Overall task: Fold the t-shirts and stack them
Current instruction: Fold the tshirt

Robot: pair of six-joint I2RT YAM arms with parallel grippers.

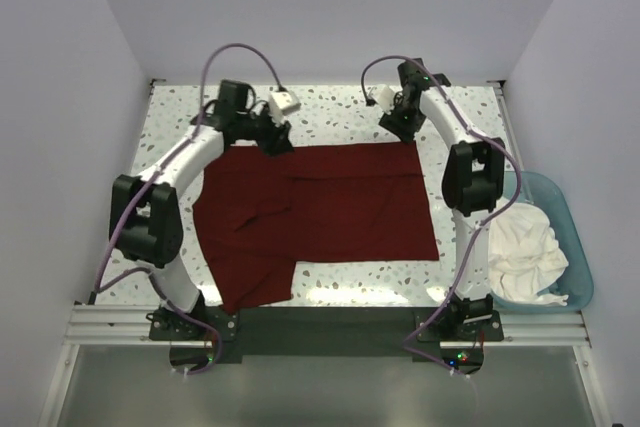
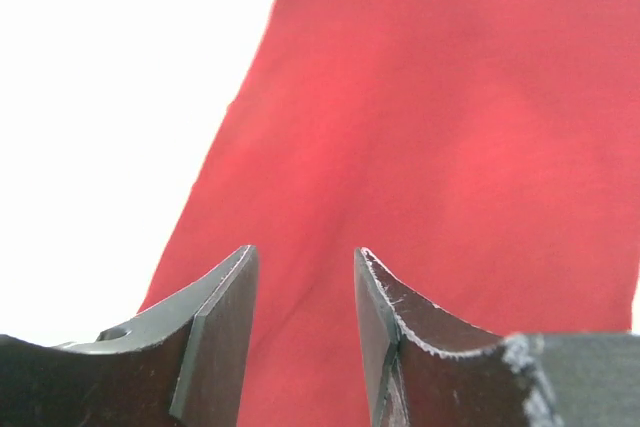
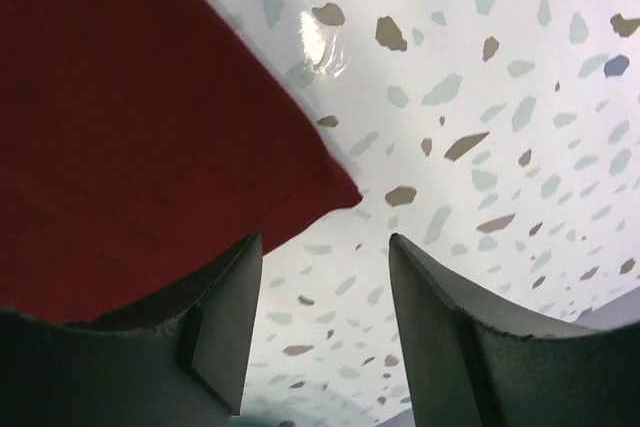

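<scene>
Left arm (image 1: 185,159) and right arm (image 1: 452,127), white curved links, black joint housings, looped lilac cables (image 1: 243,46), dark grey wedge fingers (image 2: 430,367), chipped edges, black base plates (image 1: 180,325)

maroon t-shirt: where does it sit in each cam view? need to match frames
Top external: maroon t-shirt lies spread in the centre of the frame.
Left wrist: it fills the centre and right; the background at left is blown out white.
Right wrist: it is in the upper left, with one corner pointing right.
Shared landmark: the speckled table, also clear in the right wrist view.
</scene>
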